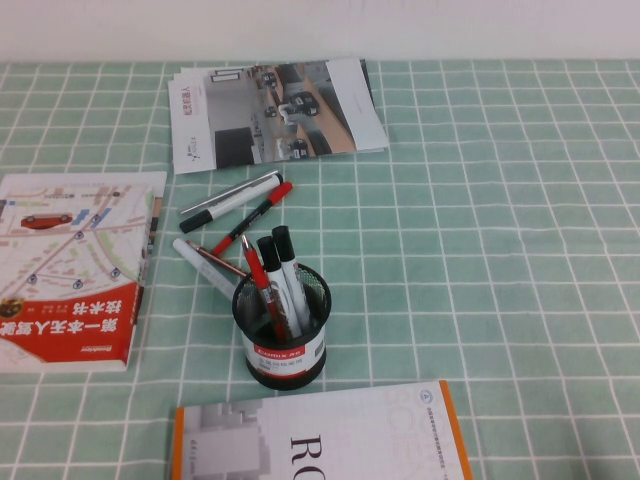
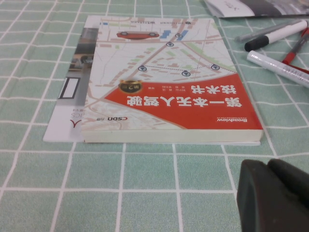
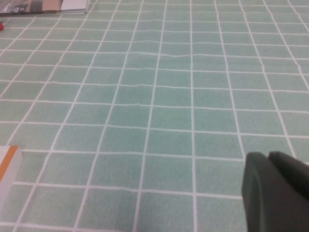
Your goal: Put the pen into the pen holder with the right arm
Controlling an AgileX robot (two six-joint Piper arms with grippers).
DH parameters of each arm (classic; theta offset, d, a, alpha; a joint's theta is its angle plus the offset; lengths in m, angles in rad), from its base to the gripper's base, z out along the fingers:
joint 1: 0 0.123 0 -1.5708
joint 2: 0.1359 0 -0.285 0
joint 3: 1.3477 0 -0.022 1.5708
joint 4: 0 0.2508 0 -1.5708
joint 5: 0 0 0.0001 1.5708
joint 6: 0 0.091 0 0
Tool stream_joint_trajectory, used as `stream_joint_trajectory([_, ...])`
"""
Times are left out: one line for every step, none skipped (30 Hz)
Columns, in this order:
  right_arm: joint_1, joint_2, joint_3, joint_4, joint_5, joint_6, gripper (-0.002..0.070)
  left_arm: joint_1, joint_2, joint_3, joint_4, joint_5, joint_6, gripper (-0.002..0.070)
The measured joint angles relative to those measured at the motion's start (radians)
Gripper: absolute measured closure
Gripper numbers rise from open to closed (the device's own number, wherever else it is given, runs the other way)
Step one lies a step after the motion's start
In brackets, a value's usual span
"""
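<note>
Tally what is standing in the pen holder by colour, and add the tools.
In the pen holder:
Black-capped white markers: 2
Red pen: 1
Tools: 2 (left tool beside the red book; right tool over bare cloth)
Total: 5

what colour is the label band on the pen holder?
White with a red logo, around the base of the black mesh pen holder; clearest in the high view.

The red-and-white book point(image 2: 169, 82) reads "CSDN" and "Broadview".
</note>
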Motion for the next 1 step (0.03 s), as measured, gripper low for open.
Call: stream_joint_trajectory([0.000, 0.000, 0.000, 0.002, 0.000, 0.000, 0.0695, 0.000, 0.000, 0.000, 0.000, 0.000, 0.000, 0.0679])
